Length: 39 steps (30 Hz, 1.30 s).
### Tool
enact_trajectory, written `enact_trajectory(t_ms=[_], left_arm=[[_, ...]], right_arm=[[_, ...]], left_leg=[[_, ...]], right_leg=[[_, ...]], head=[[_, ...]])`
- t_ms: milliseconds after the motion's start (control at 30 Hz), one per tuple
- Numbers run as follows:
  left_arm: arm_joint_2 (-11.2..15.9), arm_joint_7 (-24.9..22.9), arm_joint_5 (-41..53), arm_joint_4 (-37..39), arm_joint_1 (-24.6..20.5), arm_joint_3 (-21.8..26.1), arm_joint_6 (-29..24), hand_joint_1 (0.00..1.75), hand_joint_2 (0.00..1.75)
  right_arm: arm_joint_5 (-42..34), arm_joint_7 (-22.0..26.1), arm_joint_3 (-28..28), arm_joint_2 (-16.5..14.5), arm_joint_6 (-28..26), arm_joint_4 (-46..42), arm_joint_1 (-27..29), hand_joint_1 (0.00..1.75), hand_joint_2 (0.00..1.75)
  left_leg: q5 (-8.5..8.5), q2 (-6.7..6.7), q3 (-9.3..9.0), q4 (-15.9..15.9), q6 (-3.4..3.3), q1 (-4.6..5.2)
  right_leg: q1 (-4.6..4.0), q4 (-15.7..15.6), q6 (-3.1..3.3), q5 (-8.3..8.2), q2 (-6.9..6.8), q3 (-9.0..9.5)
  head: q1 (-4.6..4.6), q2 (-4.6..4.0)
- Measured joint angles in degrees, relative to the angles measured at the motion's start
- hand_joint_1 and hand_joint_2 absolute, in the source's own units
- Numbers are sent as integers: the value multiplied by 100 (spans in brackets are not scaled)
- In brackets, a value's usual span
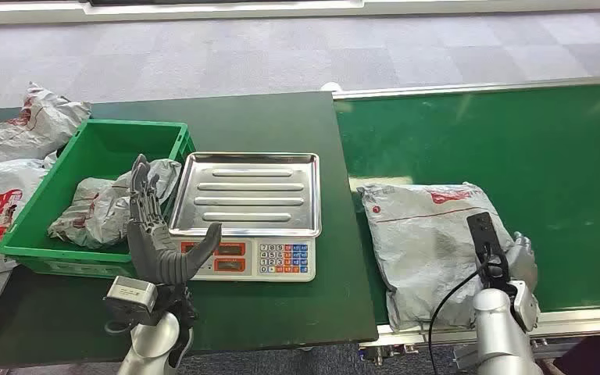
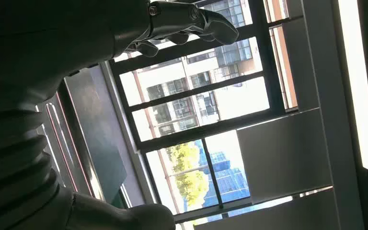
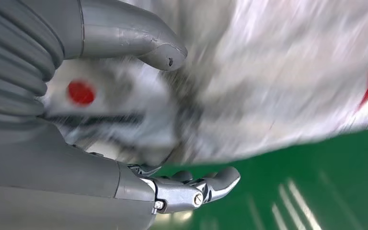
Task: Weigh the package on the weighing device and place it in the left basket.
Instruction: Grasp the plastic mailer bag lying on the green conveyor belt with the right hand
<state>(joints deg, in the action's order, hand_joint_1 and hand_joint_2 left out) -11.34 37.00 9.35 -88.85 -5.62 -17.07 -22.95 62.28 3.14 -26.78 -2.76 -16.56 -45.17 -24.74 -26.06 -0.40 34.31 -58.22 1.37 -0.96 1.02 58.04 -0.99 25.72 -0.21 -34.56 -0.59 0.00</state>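
A grey plastic package point(image 1: 422, 242) with red print lies on the green conveyor belt point(image 1: 516, 133) near its front edge. My right hand point(image 1: 519, 262) is at the package's near right edge. In the right wrist view the thumb point(image 3: 143, 40) lies over the blurred package point(image 3: 268, 72) and the fingers point(image 3: 206, 184) reach under its edge, with a gap showing. My left hand point(image 1: 156, 226) is raised with its fingers spread, holding nothing, between the green basket point(image 1: 137, 123) and the scale point(image 1: 281, 259). The scale's steel tray point(image 1: 246, 195) is bare. The left wrist view has the fingers point(image 2: 191, 21) against windows.
One grey package point(image 1: 109, 207) lies inside the green basket. More bagged packages point(image 1: 23, 125) are piled on the dark table point(image 1: 281, 117) left of the basket. A black cable point(image 1: 453, 305) runs along my right forearm. The conveyor's metal rail point(image 1: 578, 320) runs along the front edge.
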Motion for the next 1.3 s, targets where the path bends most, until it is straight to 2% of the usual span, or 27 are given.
enact_trajectory(t_ms=[267,433,500,667,867,1000,1133,1300], left_arm=[[0,-13,33,-71,2,100,7,0,175],[-1,-50,119,-149,27,157,14,0,175],[-3,-84,164,-181,34,186,64,0,175],[-24,-132,224,-183,11,255,228,0,175],[-78,-151,243,-130,-64,285,282,0,175],[-115,-185,255,-96,-96,286,323,0,175],[-145,-202,262,-68,-143,286,325,0,175],[-148,-203,264,-66,-148,286,326,0,175]], right_arm=[[-115,173,369,61,480,945,-589,0,175],[-101,180,605,58,743,1211,-811,0,175],[-49,191,744,51,1029,1289,-879,0,175],[276,371,1311,-23,1983,1452,-938,0,175],[551,402,2056,-234,2304,1593,-981,0,175],[743,534,2527,-384,2512,1687,-1015,175,175],[757,582,2916,-520,2498,1756,-1019,175,175],[660,581,3160,-550,2478,1786,-1045,175,175]], left_leg=[[0,-1,2,-1,0,0],[0,-2,4,0,0,0],[0,-2,3,0,0,0],[0,0,1,0,0,-2],[0,2,-3,0,1,-6],[-1,13,-7,0,2,-6],[-1,15,-11,0,3,-6],[-3,24,-15,0,5,-7]], right_leg=[[0,1,0,0,1,0],[0,1,0,0,0,-1],[0,1,0,0,0,-1],[-2,1,0,0,3,0],[-5,1,0,-1,6,0],[-5,1,1,-1,19,0],[-6,1,1,-1,22,0],[-6,1,3,-3,28,0]], head=[[1,0],[1,0],[1,0],[0,0],[1,0],[1,0],[1,0],[1,0]])
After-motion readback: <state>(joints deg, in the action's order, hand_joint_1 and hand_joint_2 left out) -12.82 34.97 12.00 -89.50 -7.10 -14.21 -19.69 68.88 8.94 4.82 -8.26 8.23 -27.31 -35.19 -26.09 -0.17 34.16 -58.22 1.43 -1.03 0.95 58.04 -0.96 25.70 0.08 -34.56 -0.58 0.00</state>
